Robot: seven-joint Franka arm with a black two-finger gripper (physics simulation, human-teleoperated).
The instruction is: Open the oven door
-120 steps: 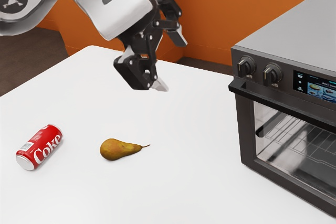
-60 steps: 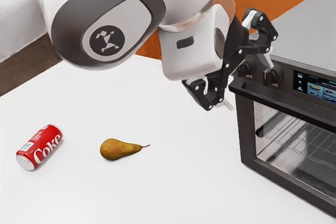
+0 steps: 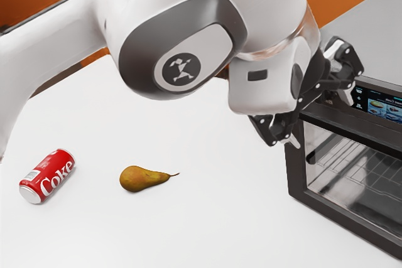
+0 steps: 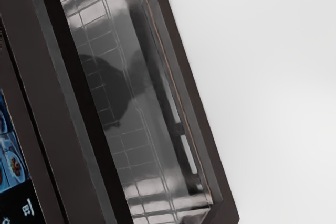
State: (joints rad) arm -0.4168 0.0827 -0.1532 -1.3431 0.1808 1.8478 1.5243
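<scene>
At the exterior view's right, the glossy glass oven door (image 3: 342,218) is shown shut, dark-framed and rectangular. Near its straight black bar handle (image 3: 377,141), the gripper (image 3: 321,118) is held with fingers spread apart. At the left, a cylindrical red can (image 3: 48,176) and a mottled, tapered pear (image 3: 143,179) are seen lying on the smooth white table (image 3: 188,236).
</scene>
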